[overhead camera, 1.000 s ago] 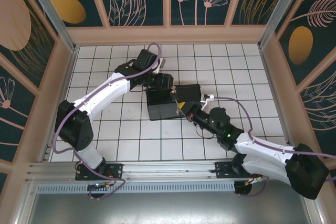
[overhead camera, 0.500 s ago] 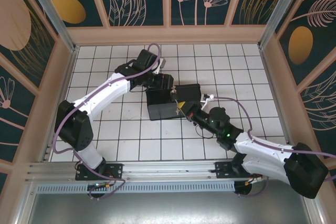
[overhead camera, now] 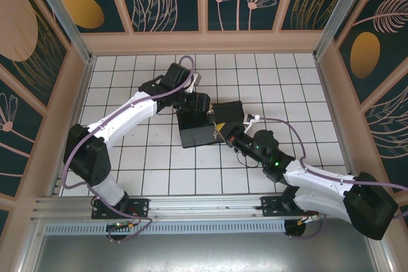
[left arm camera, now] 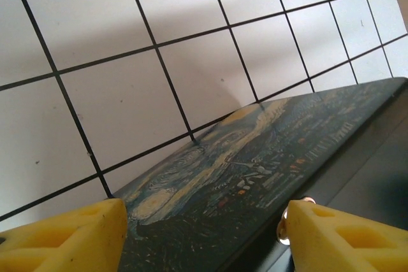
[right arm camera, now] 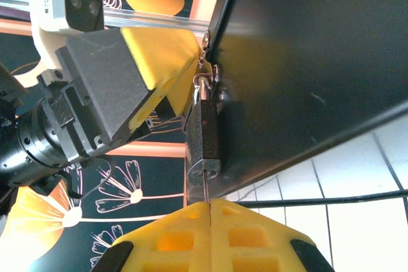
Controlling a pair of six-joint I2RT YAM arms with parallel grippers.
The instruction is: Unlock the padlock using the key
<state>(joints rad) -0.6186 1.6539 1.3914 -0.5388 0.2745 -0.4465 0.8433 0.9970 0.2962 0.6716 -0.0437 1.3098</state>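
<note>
View from the left wrist. The left gripper [left arm camera: 204, 234] appears at the lower edge as two yellow fingertips [left arm camera: 70, 230] set wide apart, one in each bottom corner. Between them lies a dark box [left arm camera: 376, 176], seen obliquely, its lid [left arm camera: 255, 157] printed with a swirling night-sky painting. Whether the fingertips press on the box cannot be told. A small shiny metal piece [left arm camera: 281, 232] sits just beside the right-hand fingertip. Beyond the box extends the white table [left arm camera: 191, 42], ruled with black grid lines.
</note>
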